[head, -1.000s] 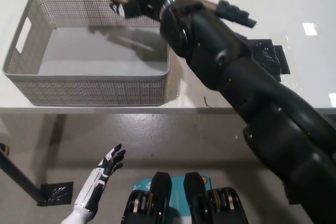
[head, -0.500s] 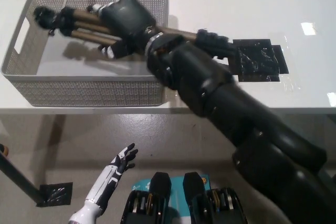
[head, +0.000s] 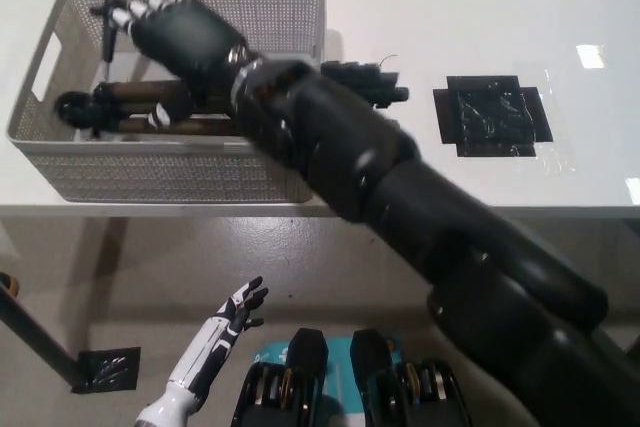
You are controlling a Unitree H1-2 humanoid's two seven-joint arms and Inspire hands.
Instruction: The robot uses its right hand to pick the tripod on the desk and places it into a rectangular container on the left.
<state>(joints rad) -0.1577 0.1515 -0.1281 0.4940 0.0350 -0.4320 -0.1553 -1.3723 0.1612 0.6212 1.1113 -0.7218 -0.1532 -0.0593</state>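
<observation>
Since a second ago your right hand (head: 180, 35) has carried the tripod (head: 150, 112) from above the far rim down into the basket (head: 180, 175), and the legs now lie lower in it, with their ends still sticking out over the right wall.

Only the head view is available. It shows the tripod lying lengthwise in the basket, one end near the left wall by the handle cut-out, the other end passing over or against the right wall, with a dark piece (head: 365, 80) sticking out onto the desk (head: 480, 7) beyond it. Your right hand sits above the tripod near the far wall; the fingers look spread and probably no longer clamped, but the black forearm covers much of it, so you cannot tell for sure. Your left hand (head: 235, 312) rests low beside the body, fingers apart, holding nothing.

Watch the withdrawal: if a finger is caught on a leg, lifting out could drag the tripod up or tip the basket toward the desk edge. That overhanging end could also lever the tripod out if the arm brushes it.

Hidden from you are the middle of the tripod under the forearm and whether it rests on the right rim. A black mat (head: 492, 114) lies well apart on the right.
</observation>
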